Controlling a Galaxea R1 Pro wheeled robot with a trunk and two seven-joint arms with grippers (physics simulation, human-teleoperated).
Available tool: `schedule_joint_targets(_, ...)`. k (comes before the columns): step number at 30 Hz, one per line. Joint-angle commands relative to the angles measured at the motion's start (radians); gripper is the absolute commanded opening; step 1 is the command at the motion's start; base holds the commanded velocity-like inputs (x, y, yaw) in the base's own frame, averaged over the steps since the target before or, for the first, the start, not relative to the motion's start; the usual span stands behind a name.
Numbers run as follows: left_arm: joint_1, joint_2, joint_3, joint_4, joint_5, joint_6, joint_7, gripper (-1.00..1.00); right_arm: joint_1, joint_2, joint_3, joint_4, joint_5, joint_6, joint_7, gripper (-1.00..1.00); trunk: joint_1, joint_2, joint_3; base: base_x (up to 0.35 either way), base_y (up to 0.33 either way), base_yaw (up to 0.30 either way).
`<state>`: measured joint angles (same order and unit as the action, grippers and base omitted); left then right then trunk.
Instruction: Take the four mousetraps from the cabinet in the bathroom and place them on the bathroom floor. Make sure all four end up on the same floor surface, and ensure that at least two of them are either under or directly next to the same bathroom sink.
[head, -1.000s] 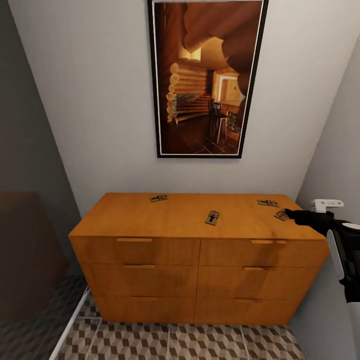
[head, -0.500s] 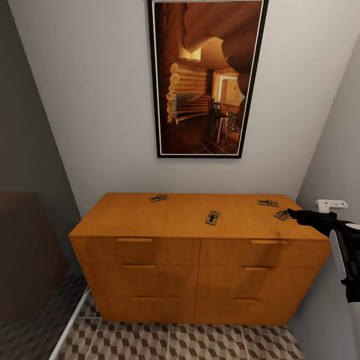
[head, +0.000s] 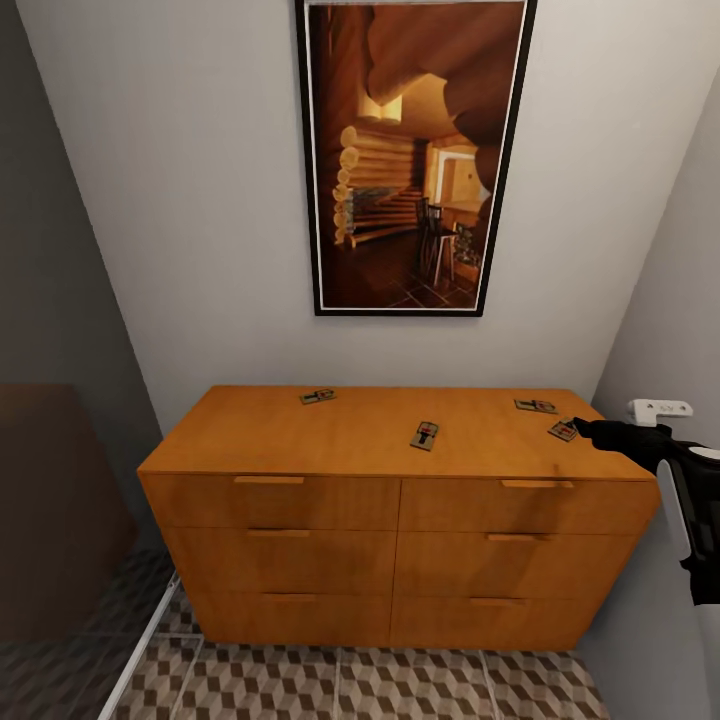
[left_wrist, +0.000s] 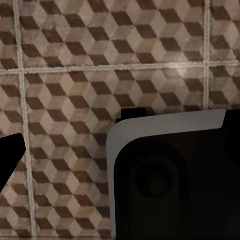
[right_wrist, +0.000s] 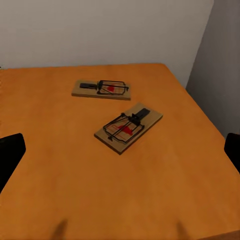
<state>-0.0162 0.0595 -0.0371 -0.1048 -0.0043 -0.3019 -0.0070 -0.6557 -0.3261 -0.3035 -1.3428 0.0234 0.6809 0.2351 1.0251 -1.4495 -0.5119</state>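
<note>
- Our right fingers (head: 578, 428) sit at the 3 o'clock end of the cabinet (head: 390, 500) top, just beside the nearest mousetrap (head: 562, 430). In the right wrist view the two fingertips (right_wrist: 10, 150) show as dark tips far out at either edge, so they're spread wide with nothing between them.
- That nearest trap (right_wrist: 129, 127) lies flat and skewed between the spread tips, out ahead of them, not touched, red mark facing up.
- A second mousetrap (right_wrist: 101, 89) is just past it, toward the wall, roughly parallel to the back edge; from the head it's at (head: 536, 405).
- Heading toward 9 o'clock along the top we've got a third mousetrap (head: 424, 435) near the middle, then a fourth mousetrap (head: 317, 396) further back toward the wall. All four are still on the cabinet, well apart from each other except the two at the right end.
- Left fingers (left_wrist: 10, 155): only one dark tip shows over the cube-pattern bathroom floor (left_wrist: 75, 60), so we can't tell how they're set.
- Above the cabinet hangs a framed picture (head: 412, 155), and the white piece at 3 o'clock is part of our right arm.
</note>
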Motion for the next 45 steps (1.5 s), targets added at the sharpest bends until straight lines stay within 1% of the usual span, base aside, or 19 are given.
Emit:
schedule_joint_targets(1, -0.001, 0.000, -0.003, 0.003, 0.000, -0.003, -0.001, 1.00, -0.001, 0.000, -0.001, -0.001, 0.003, 0.005, 0.006, 1.00, 0.000, -0.001, -0.001, 0.000, 0.000, 0.000)
schedule_joint_targets(4, -0.001, 0.000, -0.003, 0.009, 0.000, -0.003, -0.001, 1.00, -0.001, 0.002, 0.001, 0.000, 0.003, 0.005, 0.005, 1.00, 0.000, -0.001, -0.001, 0.000, 0.000, 0.000)
schedule_joint_targets(10, -0.001, 0.000, -0.003, 0.012, 0.000, -0.003, -0.003, 1.00, -0.001, 0.002, 0.020, 0.002, 0.003, 0.005, 0.004, 1.00, 0.000, -0.001, -0.001, 0.000, 0.000, 0.000)
schedule_joint_targets(20, -0.001, 0.001, -0.003, 0.013, 0.000, -0.003, -0.003, 1.00, -0.001, 0.005, 0.025, 0.009, 0.003, 0.005, 0.004, 1.00, 0.000, -0.001, -0.001, 0.027, 0.000, 0.000)
schedule_joint_targets(27, -0.001, 0.008, -0.003, 0.015, 0.000, -0.003, -0.001, 1.00, -0.001, 0.006, 0.024, 0.010, 0.003, 0.005, 0.004, 1.00, 0.000, -0.001, -0.001, 0.216, 0.000, 0.000)
schedule_joint_targets(35, -0.001, 0.009, -0.003, 0.017, 0.000, -0.003, -0.001, 1.00, -0.001, 0.005, 0.024, 0.010, 0.007, 0.005, 0.004, 1.00, 0.000, -0.001, -0.001, 0.278, 0.022, 0.000)
schedule_joint_targets(45, -0.001, 0.010, -0.003, 0.017, 0.000, -0.003, -0.001, 1.00, -0.001, 0.005, 0.024, 0.010, 0.009, 0.005, 0.004, 1.00, 0.000, -0.001, -0.001, 0.087, 0.003, 0.000)
